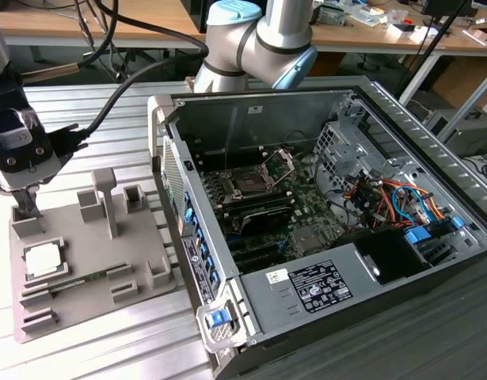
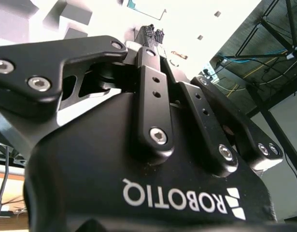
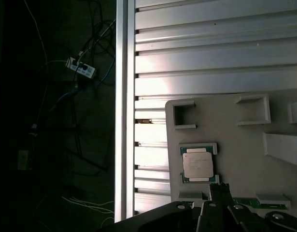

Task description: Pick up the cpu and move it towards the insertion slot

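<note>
Gripper of black metal stands near the small square silvery-topped cpu, at its 12 o'clock, jaws clenched on nothing; the cpu lies flat in the grey plastic tray — at the tray's 8 o'clock; the shiny-framed square insertion slot sits well apart, toward 2 o'clock — bracket tilted up.

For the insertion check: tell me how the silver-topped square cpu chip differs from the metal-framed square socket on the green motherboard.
The silver-topped square cpu chip lies on the grey plastic tray; the metal-framed square socket sits inside the open computer case. The chip's top is bright; the socket's centre is dark. The chip is flat; the socket's hinged bracket stands raised. Both are square.
</note>
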Robot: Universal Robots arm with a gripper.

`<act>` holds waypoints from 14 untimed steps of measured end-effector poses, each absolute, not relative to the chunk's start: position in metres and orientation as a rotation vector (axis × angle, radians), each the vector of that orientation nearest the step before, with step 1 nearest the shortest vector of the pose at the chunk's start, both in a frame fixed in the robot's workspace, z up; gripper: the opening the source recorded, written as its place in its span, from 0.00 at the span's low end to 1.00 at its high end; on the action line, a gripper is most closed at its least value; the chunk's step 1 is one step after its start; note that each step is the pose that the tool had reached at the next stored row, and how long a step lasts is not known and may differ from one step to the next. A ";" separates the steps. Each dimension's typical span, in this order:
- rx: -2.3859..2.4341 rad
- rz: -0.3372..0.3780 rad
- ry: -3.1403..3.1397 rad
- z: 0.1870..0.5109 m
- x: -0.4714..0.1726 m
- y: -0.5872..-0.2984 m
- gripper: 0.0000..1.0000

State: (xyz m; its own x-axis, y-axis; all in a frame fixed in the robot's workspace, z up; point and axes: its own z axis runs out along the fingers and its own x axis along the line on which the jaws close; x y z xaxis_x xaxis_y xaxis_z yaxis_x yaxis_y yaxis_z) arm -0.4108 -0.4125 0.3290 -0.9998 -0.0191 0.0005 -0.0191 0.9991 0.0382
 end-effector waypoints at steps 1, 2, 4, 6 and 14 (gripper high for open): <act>0.030 -0.060 -3.140 0.329 -0.411 -0.412 0.11; 0.030 -0.060 -3.140 0.329 -0.411 -0.412 0.11; 0.030 -0.060 -3.140 0.328 -0.411 -0.412 0.11; 0.030 -0.060 -3.140 0.328 -0.411 -0.412 0.11; 0.030 -0.060 -3.140 0.325 -0.411 -0.412 0.11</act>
State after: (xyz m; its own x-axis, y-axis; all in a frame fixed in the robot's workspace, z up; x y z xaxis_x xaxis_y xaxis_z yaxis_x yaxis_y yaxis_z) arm -0.4111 -0.4125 0.3255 -0.9998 -0.0192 0.0006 -0.0191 0.9991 0.0381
